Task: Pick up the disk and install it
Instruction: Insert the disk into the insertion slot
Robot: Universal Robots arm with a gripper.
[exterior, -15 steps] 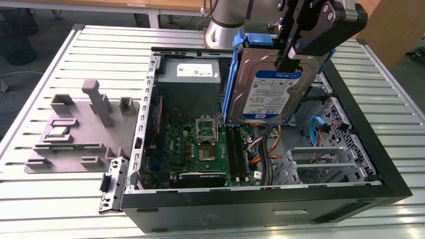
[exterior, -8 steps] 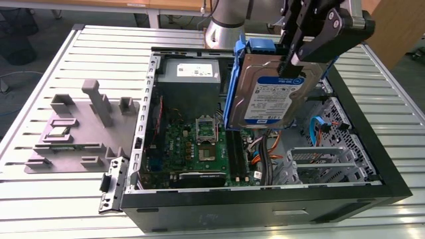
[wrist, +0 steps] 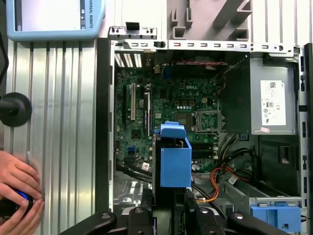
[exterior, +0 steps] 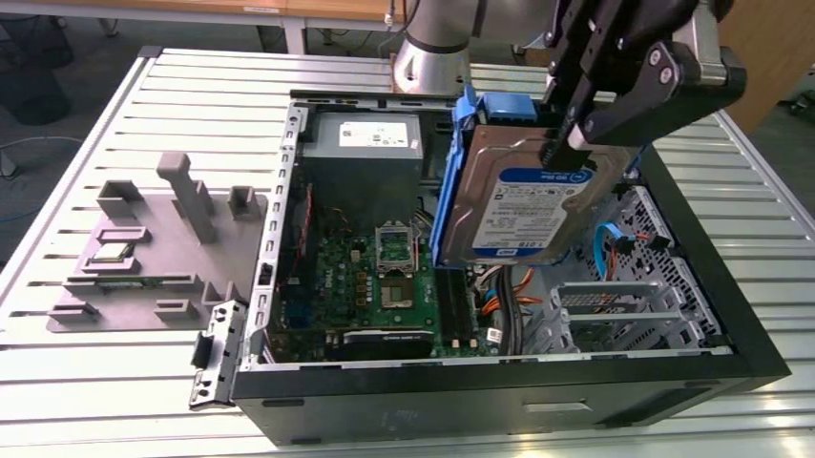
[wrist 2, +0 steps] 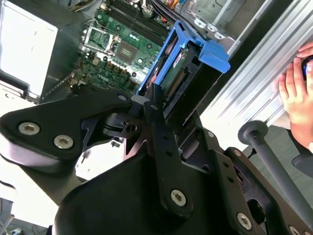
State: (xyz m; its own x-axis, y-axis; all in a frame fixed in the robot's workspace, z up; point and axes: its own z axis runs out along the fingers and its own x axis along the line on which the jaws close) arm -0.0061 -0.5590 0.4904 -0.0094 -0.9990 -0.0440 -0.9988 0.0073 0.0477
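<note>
Over the open computer case (exterior: 510, 396), pinches the disk (exterior: 529, 215) by its upper end in the gripper (exterior: 567, 143); hangs below, long axis pointing down.

Two printed labels
White-and-blue label (exterior: 537, 215) on the disk (exterior: 491, 179); white sticker (exterior: 378, 136) on the power supply (exterior: 357, 170), ten o'clock from it, exterior view.

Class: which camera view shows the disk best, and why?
The exterior view: the disk faces it, label and broad face visible. The second wrist view shows its connector end; the first wrist view sees it edge-on, mostly blue rail.
</note>
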